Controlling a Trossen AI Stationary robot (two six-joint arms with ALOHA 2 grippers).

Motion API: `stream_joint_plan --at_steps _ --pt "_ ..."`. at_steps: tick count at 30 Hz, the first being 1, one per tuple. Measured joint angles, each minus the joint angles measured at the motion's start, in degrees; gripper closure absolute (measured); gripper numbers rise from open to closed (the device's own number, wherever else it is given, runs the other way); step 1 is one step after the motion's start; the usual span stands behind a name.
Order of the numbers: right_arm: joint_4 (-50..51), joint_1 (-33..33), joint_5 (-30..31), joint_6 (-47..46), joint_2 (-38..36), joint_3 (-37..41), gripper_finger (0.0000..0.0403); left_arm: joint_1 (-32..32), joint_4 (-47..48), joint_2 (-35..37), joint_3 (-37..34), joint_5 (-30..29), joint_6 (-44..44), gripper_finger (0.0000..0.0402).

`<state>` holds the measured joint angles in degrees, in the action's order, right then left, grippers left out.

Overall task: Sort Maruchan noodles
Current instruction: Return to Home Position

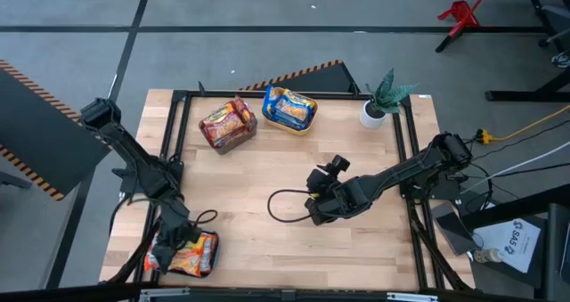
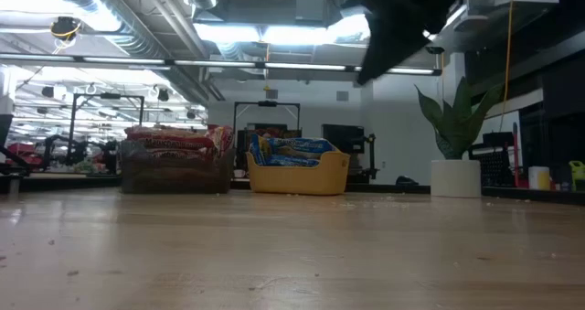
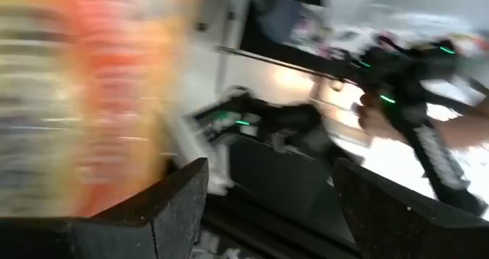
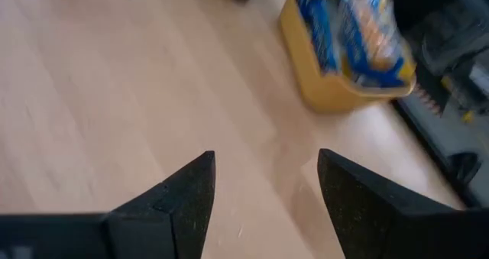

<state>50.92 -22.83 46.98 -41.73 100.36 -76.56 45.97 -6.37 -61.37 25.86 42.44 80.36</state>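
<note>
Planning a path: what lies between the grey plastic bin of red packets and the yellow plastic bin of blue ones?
Only bare wooden tabletop separates grey bin and yellow bin, per the high view.

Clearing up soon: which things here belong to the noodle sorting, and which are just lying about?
Job:
red noodle packs in grey bin
blue noodle packs in yellow bin
orange noodle packs

Lying about:
potted plant
red stand on floor

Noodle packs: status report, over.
Left tool open, by orange packs. Right tool open, centre. Red packs, blue packs binned far side. Orange packs loose.
</note>
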Motion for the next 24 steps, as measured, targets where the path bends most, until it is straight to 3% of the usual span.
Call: stream_joint_plan --at_steps 7,10,13,17,19,24 --pt "-0.58 0.0 8.19 8.49 0.0 -4.99 0.0183 -2.61 -1.28 4.73 4.66 0.59 5.03 0.0127" --pt "0.27 0.59 9.67 12.15 -0.81 -7.46 0.0183 -4.51 -1.58 6.61 5.36 7.34 9.11 0.0127" --pt "0.0 2.56 6.4 17.99 -4.02 -9.25 0.0183 -6.81 -1.62 8.57 5.5 13.39 15.65 0.0127" --pt "-2.38 6.51 0.83 24.77 -10.28 -10.11 0.0183 -10.3 -2.12 11.16 5.5 22.34 16.37 0.0127" --pt "-4.18 8.58 1.51 26.66 -14.23 -10.17 0.0183 -12.43 -2.06 12.68 5.5 24.44 11.91 0.0127" --pt "-4.76 12.81 8.37 28.49 -24.26 -9.77 0.0183 -20.03 -2.4 18.69 5.5 18.81 -10.77 0.0127"
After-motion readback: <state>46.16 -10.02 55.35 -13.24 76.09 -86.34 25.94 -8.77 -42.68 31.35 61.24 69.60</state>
